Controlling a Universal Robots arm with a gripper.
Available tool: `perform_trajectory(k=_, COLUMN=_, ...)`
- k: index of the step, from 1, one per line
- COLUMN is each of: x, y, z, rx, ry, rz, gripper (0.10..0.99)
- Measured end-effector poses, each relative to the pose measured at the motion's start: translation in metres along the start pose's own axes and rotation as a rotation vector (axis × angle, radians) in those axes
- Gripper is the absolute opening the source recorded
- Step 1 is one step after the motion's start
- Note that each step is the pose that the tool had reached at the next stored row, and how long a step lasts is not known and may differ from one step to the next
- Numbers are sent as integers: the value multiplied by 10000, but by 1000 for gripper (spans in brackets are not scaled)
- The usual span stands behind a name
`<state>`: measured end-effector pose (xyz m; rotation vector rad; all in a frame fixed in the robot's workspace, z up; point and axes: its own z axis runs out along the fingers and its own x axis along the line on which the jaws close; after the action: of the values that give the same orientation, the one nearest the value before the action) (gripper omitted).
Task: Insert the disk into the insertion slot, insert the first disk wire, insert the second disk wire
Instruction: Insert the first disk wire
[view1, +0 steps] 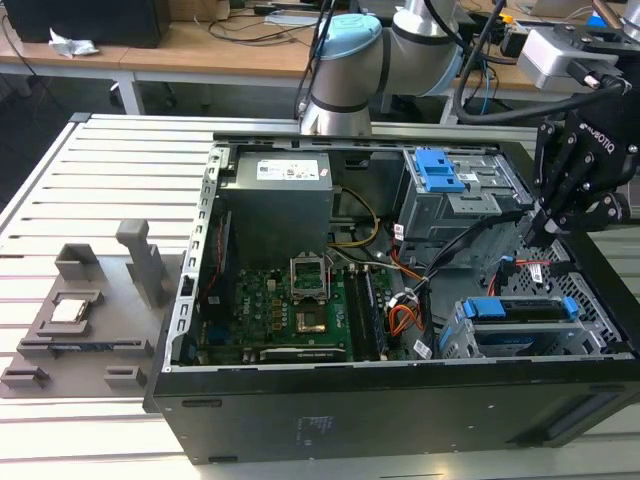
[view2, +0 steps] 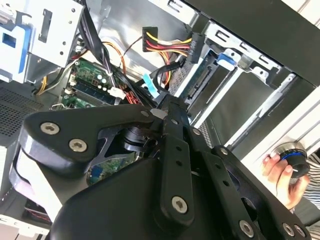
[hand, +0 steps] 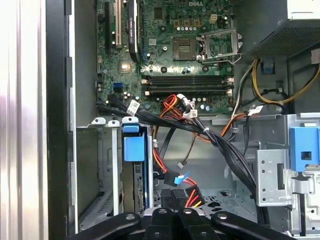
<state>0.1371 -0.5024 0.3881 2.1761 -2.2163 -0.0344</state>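
Disk (view1: 525, 310) seated in the insertion slot (view1: 452, 342), tool (view1: 532, 230) narrow.
The tool hangs inside the case at the exterior view's right, fingers (hand: 162, 220) drawn together just by a black plug (hand: 172, 194) with red and yellow leads; whether they grip it cannot be told. The white label (view1: 288, 170) on the power supply (view1: 275, 215) is too small to read.

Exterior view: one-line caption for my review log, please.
Disk seated in the insertion slot; gripper hangs above cables inside the open computer case.

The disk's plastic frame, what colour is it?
Bright blue. The frame shows best in the exterior view.
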Motion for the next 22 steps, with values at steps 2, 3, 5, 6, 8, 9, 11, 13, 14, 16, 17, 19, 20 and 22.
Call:
perform_trajectory(k=2, x=-16, y=0, z=10, rx=0, ry=1, rz=0, gripper=106)
perform_trajectory(k=3, x=-23, y=-1, z=15, rx=0, ry=1, rz=0, gripper=106)
perform_trajectory(k=5, x=-32, y=-16, z=29, rx=0, ry=-2, rz=-2, gripper=106)
perform_trajectory(k=6, x=-36, y=-30, z=34, rx=-1, ry=1, rz=0, gripper=106)
perform_trajectory(k=8, x=-47, y=-107, z=46, rx=-3, ry=24, rz=1, gripper=106)
perform_trajectory(k=9, x=-51, y=-144, z=51, rx=-3, ry=35, rz=1, gripper=106)
perform_trajectory(k=11, x=-52, y=-198, z=58, rx=-3, ry=53, rz=-2, gripper=106)
perform_trajectory(k=13, x=-53, y=-244, z=64, rx=-3, ry=67, rz=-15, gripper=106)
perform_trajectory(k=14, x=-53, y=-274, z=69, rx=-3, ry=76, rz=-26, gripper=106)
perform_trajectory(k=16, x=-55, y=-332, z=77, rx=-3, ry=85, rz=-43, gripper=106)
perform_trajectory(k=17, x=-55, y=-352, z=79, rx=-3, ry=85, rz=-47, gripper=106)
perform_trajectory(k=19, x=-56, y=-404, z=81, rx=-3, ry=87, rz=-56, gripper=106)
perform_trajectory(k=20, x=-57, y=-406, z=81, rx=-3, ry=85, rz=-55, gripper=106)
perform_trajectory(k=22, x=-56, y=-406, z=81, rx=-3, ry=86, rz=-55, gripper=106)
